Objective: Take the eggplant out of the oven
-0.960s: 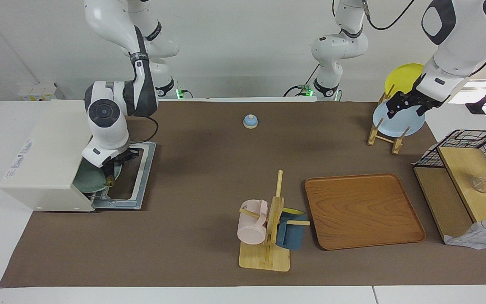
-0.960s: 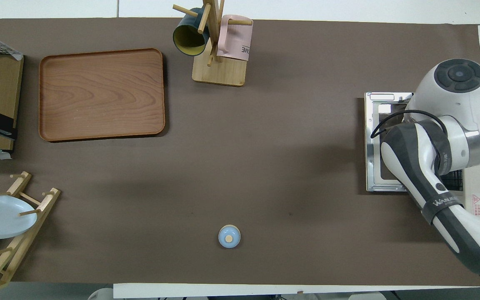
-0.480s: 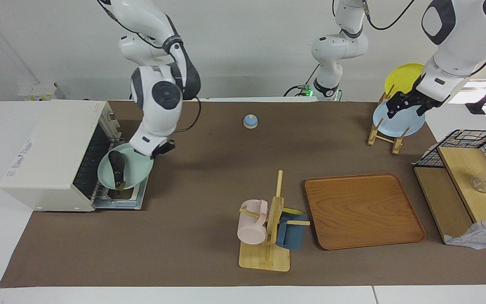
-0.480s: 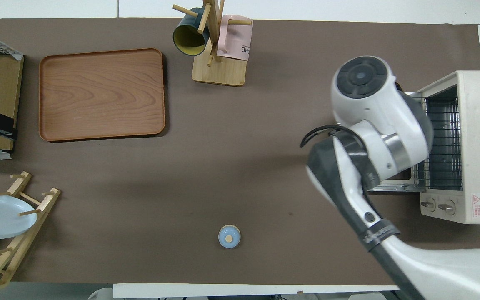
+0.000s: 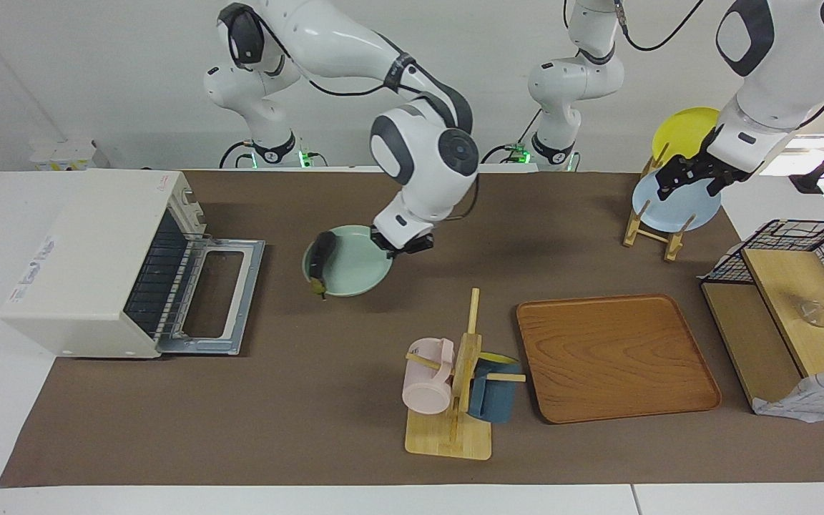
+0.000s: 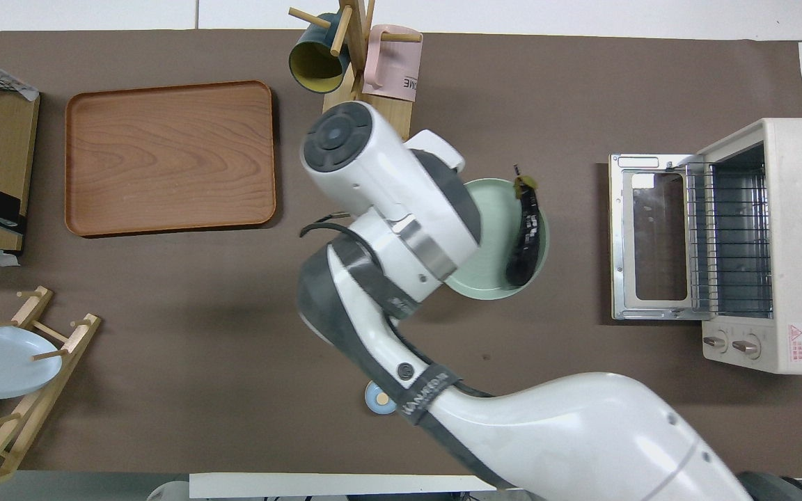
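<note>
The eggplant lies along the rim of a pale green plate. It is dark, with its yellowish stem tip over the plate's edge. My right gripper is shut on the plate's rim and holds it well above the brown mat, beside the oven's open door. The cream-white oven stands at the right arm's end, its rack bare. In the overhead view the eggplant, plate and oven show; the arm hides the gripper. My left gripper waits high by the wooden shelf.
A small blue bell sits near the robots. A mug rack with a pink and a blue mug and a wooden tray lie farther out. A plate rack, a wire basket and a wooden shelf are at the left arm's end.
My right gripper has drawn the plate with the eggplant out of the oven and carried it toward the table's middle. The left arm has not moved.
</note>
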Motion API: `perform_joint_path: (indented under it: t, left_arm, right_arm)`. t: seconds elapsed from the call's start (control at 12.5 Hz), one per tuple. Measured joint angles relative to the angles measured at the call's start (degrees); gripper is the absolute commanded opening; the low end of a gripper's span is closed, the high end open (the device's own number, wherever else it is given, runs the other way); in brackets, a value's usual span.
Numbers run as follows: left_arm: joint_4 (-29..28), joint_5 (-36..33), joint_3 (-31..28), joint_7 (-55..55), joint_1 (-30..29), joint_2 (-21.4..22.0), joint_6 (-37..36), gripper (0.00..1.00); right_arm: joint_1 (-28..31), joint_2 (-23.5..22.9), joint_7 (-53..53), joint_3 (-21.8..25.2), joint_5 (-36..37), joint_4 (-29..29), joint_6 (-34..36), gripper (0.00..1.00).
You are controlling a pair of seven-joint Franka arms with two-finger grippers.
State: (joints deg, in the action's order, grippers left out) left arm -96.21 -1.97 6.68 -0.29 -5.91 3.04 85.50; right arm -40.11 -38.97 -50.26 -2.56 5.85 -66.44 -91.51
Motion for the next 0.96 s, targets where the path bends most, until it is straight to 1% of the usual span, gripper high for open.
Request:
perform_joint_path:
  t: [0.16,0.24,0.32,0.4,0.56,0.64,0.72,0.8,0.88,0.96]
  left_arm:
    - [-0.01,0.0,-0.16,0.02,-2.56,0.0,0.0,1.0]
    - [-0.08,0.0,-0.24,0.04,-3.76,0.0,0.0,1.0]
    - [-0.25,0.0,-0.31,0.06,-4.45,0.01,0.0,1.0]
    - [-0.71,0.0,-0.34,0.06,-4.6,0.1,0.0,1.0]
    - [-3.42,0.0,0.12,0.05,-4.38,1.13,0.25,1.0]
    - [-5.31,0.06,0.46,-0.08,-3.81,1.98,0.55,1.0]
    - [-6.91,0.5,0.72,-0.42,-2.57,2.82,1.09,1.0]
    - [-9.1,2.71,0.89,-1.34,-0.63,3.9,3.59,1.0]
    - [-11.9,6.48,1.05,-3.83,1.73,4.99,8.14,1.0]
    - [-14.91,9.43,1.23,-7.05,4.65,5.72,12.89,1.0]
  right_arm:
    - [-2.96,-5.91,-6.55,-0.58,-0.55,3.05,-5.03,0.01]
    - [-3.9,-7.79,-8.84,-0.61,-0.56,3.66,-7.29,0.13]
    - [-4.46,-8.76,-10.31,-0.61,-0.56,4.12,-8.52,0.52]
    - [-4.62,-8.98,-11.08,-0.62,-0.56,4.73,-9.05,0.66]
    - [-4.04,-8.36,-10.02,-0.11,0.32,6.38,-9.53,0.66]
    - [-2.43,-7.05,-6.66,0.46,1.07,7.16,-9.49,0.66]
    - [0.84,-5.1,-2.64,0.64,1.03,7.45,-8.97,0.65]
    - [5.48,-2.8,2.44,0.57,0.15,7.02,-7.63,0.63]
    - [10.42,-0.39,8.22,0.34,-1.15,4.9,-6.58,0.55]
    - [14.21,1.8,12.96,0.05,-1.91,0.99,-6.56,0.42]
